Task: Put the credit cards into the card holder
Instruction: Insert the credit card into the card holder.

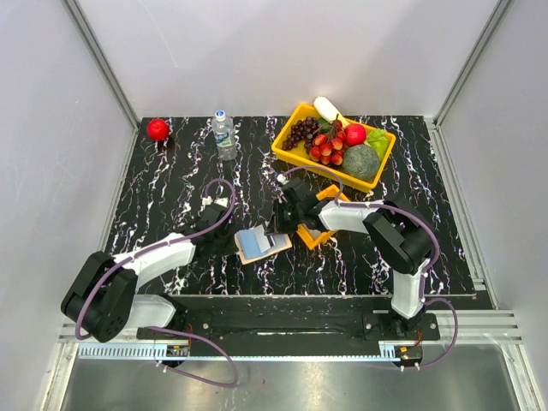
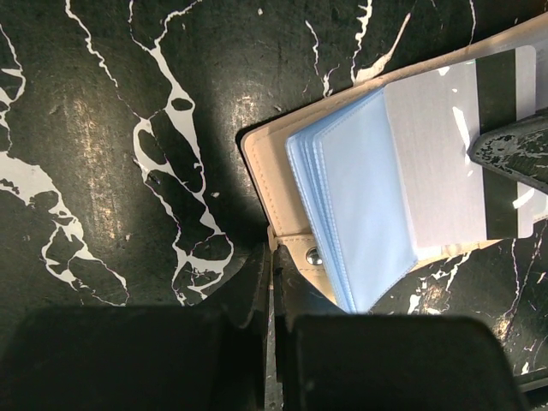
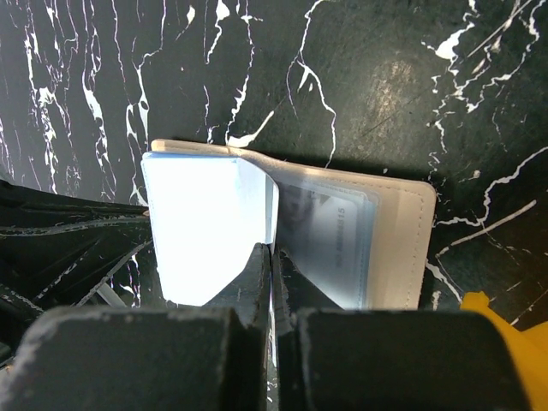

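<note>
The left pincer [image 2: 272,257] is closed to a slit on the tan edge of the holder [image 2: 261,154], beside its snap [image 2: 313,255]. The right pincer [image 3: 271,253] is likewise closed, nipping the end of a silver card [image 2: 437,171] that lies on the holder's blue sleeves [image 2: 360,205]. The holder lies open on the worktop [image 2: 128,103], mid-front, with an orange tray [image 1: 313,235] just to its right.
</note>
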`<state>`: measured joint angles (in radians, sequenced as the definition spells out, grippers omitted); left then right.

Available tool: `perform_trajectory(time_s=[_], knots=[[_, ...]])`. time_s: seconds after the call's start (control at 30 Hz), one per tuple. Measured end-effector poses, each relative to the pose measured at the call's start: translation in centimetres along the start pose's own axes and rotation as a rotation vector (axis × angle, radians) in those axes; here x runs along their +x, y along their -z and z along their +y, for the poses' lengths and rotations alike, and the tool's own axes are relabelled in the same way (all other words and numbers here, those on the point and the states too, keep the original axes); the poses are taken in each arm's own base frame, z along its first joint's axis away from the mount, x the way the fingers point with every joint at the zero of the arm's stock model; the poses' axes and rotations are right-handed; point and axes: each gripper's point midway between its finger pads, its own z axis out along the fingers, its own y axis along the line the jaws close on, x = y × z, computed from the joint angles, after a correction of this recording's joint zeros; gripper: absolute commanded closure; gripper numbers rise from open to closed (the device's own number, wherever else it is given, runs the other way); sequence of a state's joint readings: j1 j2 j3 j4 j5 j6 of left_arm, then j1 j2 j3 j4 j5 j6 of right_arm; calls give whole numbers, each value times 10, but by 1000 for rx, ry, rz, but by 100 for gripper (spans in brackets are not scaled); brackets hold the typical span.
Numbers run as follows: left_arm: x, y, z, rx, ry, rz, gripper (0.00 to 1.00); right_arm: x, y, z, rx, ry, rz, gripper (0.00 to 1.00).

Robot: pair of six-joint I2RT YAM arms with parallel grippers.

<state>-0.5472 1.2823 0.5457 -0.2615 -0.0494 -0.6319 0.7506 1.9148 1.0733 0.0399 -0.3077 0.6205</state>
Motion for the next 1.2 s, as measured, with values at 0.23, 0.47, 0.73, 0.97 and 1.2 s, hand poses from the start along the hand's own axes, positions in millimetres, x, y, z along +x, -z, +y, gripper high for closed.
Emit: perform_trajectory(time_s=[0.23, 0.47, 0.73, 0.97, 1.2], knots=[[0, 0, 0, 0, -4, 0, 100, -1, 0, 1, -5, 14, 1, 100], [0, 0, 0, -2, 8, -1, 100, 2, 0, 2, -27, 22, -1, 100], [0, 0, 0, -8, 33, -1, 100, 6, 1, 3, -44, 0, -10, 100], [0, 0, 1, -18, 61, -3, 100, 13, 7, 5, -49, -15, -8, 100], [-1, 0, 2, -25, 83, -4, 100, 14, 8, 6, -51, -16, -7, 100]])
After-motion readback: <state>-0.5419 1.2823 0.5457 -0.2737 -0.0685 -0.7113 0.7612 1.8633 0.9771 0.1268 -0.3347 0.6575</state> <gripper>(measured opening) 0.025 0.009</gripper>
